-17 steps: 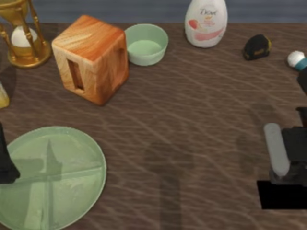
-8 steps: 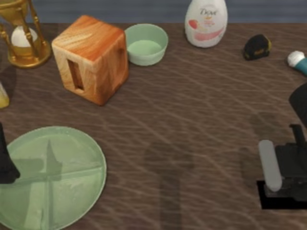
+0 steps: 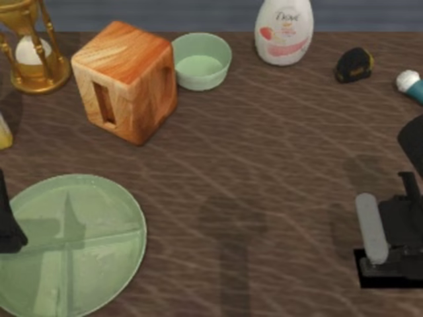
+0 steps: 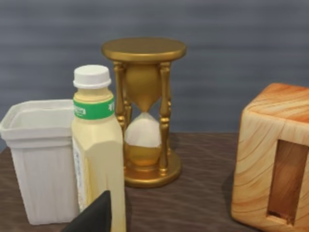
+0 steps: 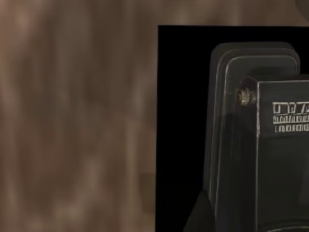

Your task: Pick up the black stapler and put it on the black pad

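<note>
While your left gripper (image 3: 8, 228) sits parked, your right gripper (image 3: 396, 244) holds the black stapler (image 3: 372, 228) over the black pad (image 3: 370, 281), jaws apparently clamped on it.

Black stapler (image 3: 372, 228) lies on black pad (image 3: 367, 277), table's right

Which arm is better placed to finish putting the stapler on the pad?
The right arm. Its gripper is at the table's right side, with the black stapler over the black pad. The left gripper is parked far away at the left edge.
</note>
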Motion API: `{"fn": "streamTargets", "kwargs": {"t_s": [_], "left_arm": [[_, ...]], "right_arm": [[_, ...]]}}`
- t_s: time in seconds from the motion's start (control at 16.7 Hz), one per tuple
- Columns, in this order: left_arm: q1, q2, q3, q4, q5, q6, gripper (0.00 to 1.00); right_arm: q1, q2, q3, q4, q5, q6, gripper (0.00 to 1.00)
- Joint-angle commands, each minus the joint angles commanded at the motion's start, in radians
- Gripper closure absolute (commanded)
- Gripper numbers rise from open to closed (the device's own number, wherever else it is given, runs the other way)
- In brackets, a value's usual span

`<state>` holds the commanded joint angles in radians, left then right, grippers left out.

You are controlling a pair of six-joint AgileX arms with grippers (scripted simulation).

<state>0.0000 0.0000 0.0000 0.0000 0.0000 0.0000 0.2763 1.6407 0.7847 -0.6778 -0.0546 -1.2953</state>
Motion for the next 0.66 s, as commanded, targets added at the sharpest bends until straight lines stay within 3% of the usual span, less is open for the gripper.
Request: {"fn": "streamTargets", "kwargs": {"t_s": [0.3,0.66], "left_arm": [[0.0,0.0,0.0,0.0,0.0,0.0,0.0],[0.0,0.0,0.0,0.0,0.0,0.0,0.0]], "right_arm": [[0.0,0.0,0.0,0.0,0.0,0.0,0.02],[0.0,0.0,0.0,0.0,0.0,0.0,0.0]]}}
